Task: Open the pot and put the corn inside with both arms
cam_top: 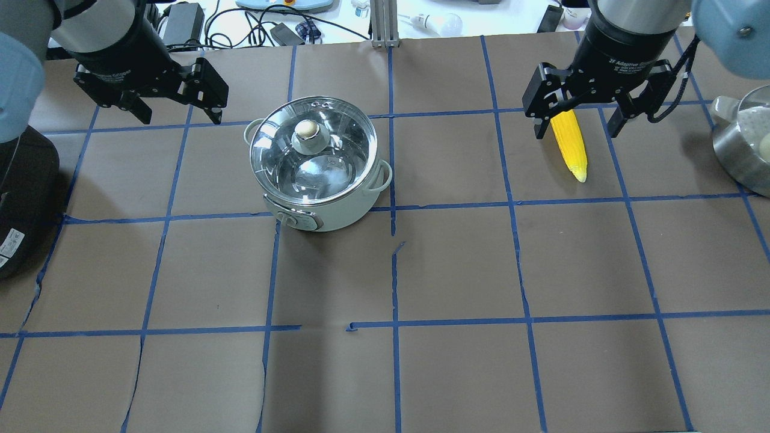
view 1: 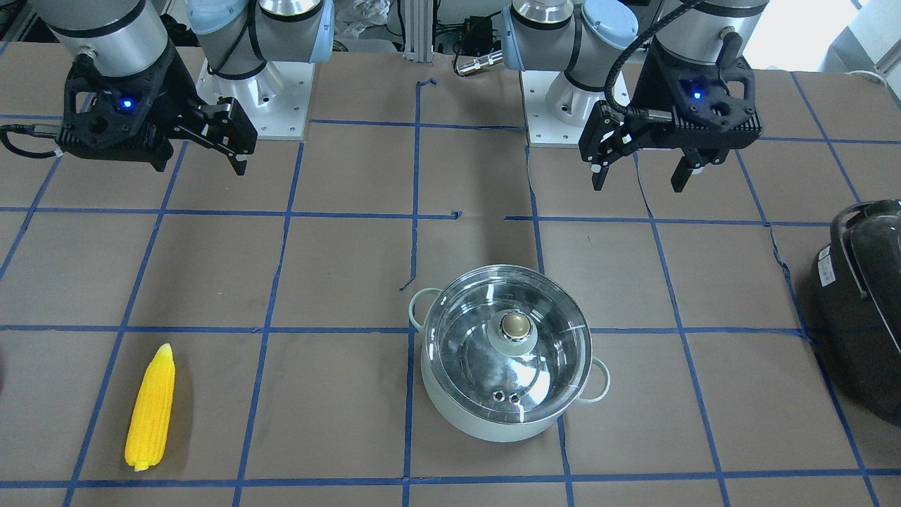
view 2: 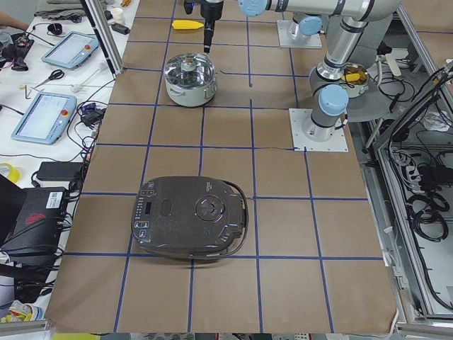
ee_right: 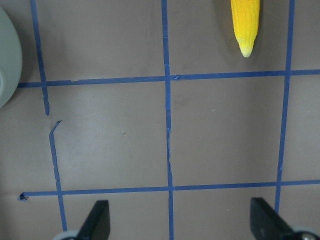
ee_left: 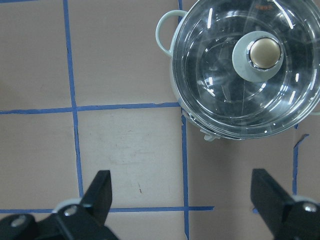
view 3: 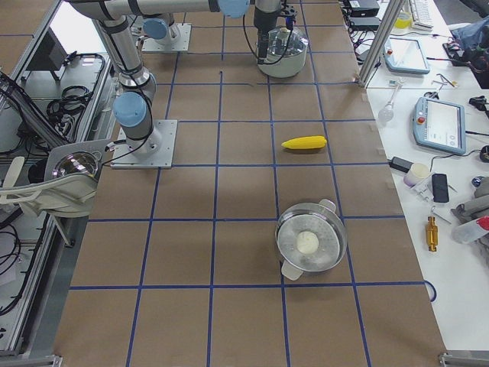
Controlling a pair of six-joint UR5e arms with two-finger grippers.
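The mint-green pot (view 1: pixel 493 426) stands mid-table with its glass lid (view 1: pixel 479 338) and brass knob (view 1: pixel 516 325) on it. It also shows in the overhead view (cam_top: pixel 316 207) and the left wrist view (ee_left: pixel 172 75). The yellow corn (view 1: pixel 151 408) lies flat on the table, apart from the pot, on the robot's right side. My left gripper (cam_top: pixel 177 111) is open and empty, raised beside the pot; the left wrist view (ee_left: pixel 185 200) shows nothing between its fingers. My right gripper (cam_top: pixel 577 127) is open and empty, raised short of the corn. The right wrist view (ee_right: pixel 181 222) shows the corn's tip (ee_right: pixel 245 30) ahead.
A large black appliance (view 1: pixel 862 310) sits at the table's end on the robot's left, also in the overhead view (cam_top: pixel 18 204). An open steel pot stands at the far right end. Blue tape lines grid the brown table (view 1: pixel 338 267).
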